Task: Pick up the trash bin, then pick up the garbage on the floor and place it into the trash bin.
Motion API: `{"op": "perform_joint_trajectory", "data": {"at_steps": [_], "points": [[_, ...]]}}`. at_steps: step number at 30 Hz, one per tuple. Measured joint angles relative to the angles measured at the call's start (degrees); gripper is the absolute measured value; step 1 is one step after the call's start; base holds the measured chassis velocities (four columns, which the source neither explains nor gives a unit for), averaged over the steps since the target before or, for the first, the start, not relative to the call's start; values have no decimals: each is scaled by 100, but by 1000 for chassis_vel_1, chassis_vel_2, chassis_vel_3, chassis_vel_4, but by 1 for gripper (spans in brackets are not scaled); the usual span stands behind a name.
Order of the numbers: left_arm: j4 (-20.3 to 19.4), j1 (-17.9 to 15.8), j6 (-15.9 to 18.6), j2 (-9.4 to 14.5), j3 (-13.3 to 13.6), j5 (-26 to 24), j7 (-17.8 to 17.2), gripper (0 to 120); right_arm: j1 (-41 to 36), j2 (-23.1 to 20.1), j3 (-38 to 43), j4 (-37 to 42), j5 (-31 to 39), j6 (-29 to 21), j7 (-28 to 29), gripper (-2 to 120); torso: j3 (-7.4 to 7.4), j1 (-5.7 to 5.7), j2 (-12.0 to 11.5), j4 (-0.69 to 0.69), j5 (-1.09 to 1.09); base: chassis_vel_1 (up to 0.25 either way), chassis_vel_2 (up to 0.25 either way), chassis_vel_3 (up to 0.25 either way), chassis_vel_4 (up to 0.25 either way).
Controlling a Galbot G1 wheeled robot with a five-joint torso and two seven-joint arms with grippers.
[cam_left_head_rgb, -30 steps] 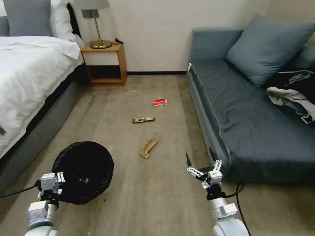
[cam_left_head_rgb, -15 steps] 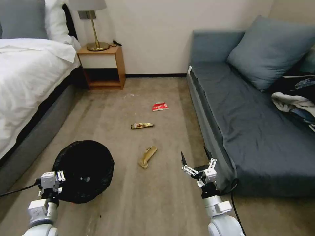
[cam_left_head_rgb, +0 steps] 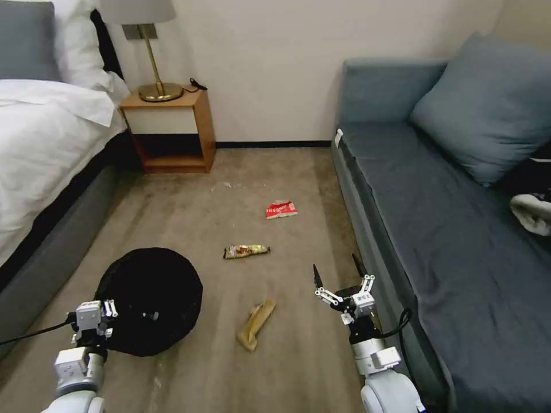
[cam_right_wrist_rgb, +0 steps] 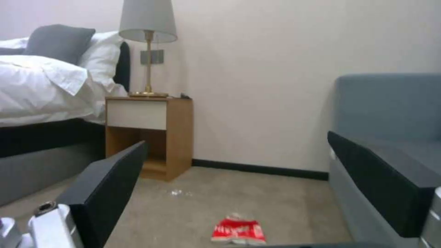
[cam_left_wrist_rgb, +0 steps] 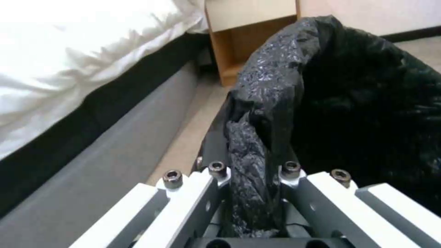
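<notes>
The left gripper [cam_left_head_rgb: 106, 312] was clamped on the rim of the bin [cam_left_head_rgb: 150, 298], the black liner pinched between its fingers [cam_left_wrist_rgb: 209, 193], holding the bin low at the robot's left. The right gripper [cam_left_head_rgb: 340, 276] hung beside the sofa [cam_left_head_rgb: 436, 229] with its jaws spread wide and nothing in them. The brown paper [cam_left_head_rgb: 256, 324] lay on the carpet between the two arms, below and to the left of the right gripper, which I judged the free and handier one. Its long axis ran slantwise, far end tipped toward the sofa. The gold wrapper [cam_left_head_rgb: 245, 251] and red packet [cam_left_head_rgb: 281, 209] lay farther ahead.
</notes>
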Motion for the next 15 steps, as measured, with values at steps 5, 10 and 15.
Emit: {"op": "perform_joint_trajectory", "data": {"at_steps": [5,10,15], "points": [[-8,26,-23,-10,-20,5,-11,6,167,-210,-237,-28,67,-360,-49,100,0,0,0,0,1,-128,140,119,-125],[-55,78,-37,-11,-62,6,-18,6,419,-586,-625,-45,472,-1273,-182,100,-2,-1,0,0,2,16,2,-20,20],[-98,131,-53,7,-124,6,-18,6,891,-1067,-1324,79,1477,-3022,-194,100,-3,-1,0,0,1,12,-32,-22,16]]}}
